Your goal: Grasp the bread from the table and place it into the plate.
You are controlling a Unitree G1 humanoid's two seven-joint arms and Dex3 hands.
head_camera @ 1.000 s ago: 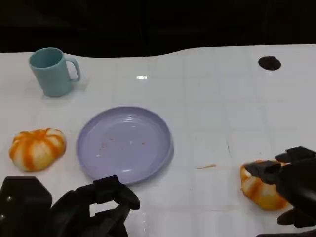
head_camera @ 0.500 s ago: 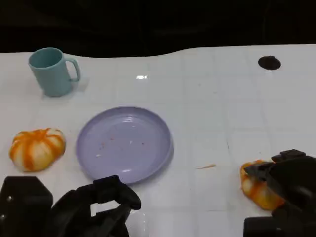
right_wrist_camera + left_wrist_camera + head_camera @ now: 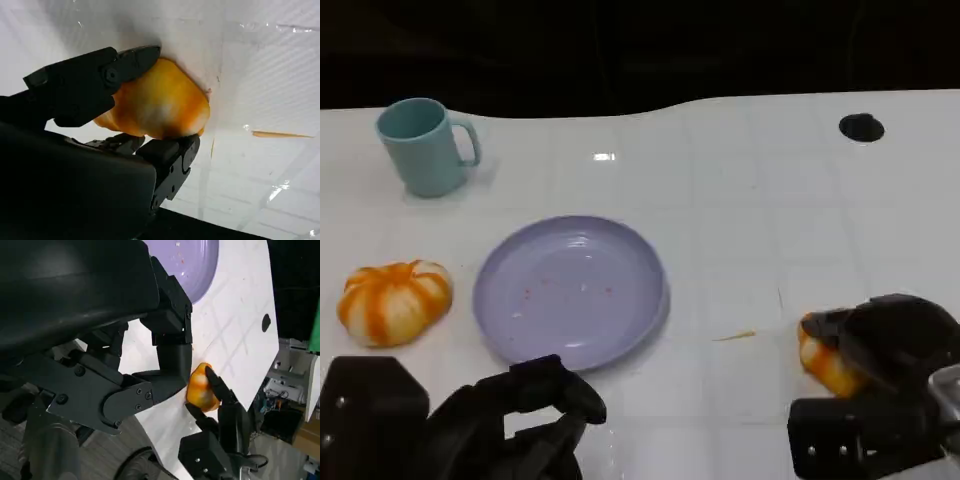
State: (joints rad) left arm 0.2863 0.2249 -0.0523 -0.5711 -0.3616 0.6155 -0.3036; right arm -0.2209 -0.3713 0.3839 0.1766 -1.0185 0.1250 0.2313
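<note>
An orange and white bread roll (image 3: pixel 820 362) lies on the white table at the near right, and my right hand (image 3: pixel 892 350) covers most of it. In the right wrist view the fingers (image 3: pixel 95 82) stand open on both sides of the bread, not yet gripping it. The left wrist view catches the same bread (image 3: pixel 201 388) with the right hand (image 3: pixel 225 410) on it. A lilac plate (image 3: pixel 570 290) sits at the table's middle, bare except for crumbs. My left hand (image 3: pixel 515 420) hovers at the near left, fingers curled, holding nothing. A second striped bread (image 3: pixel 394 300) rests left of the plate.
A teal mug (image 3: pixel 423 145) stands at the far left. A dark round spot (image 3: pixel 861 127) marks the table at the far right. A thin orange sliver (image 3: pixel 736 336) lies between the plate and the bread at my right hand. The table's far edge meets darkness.
My right hand has moved leftward and lowered over the bread, covering more of it. The left hand has not moved.
</note>
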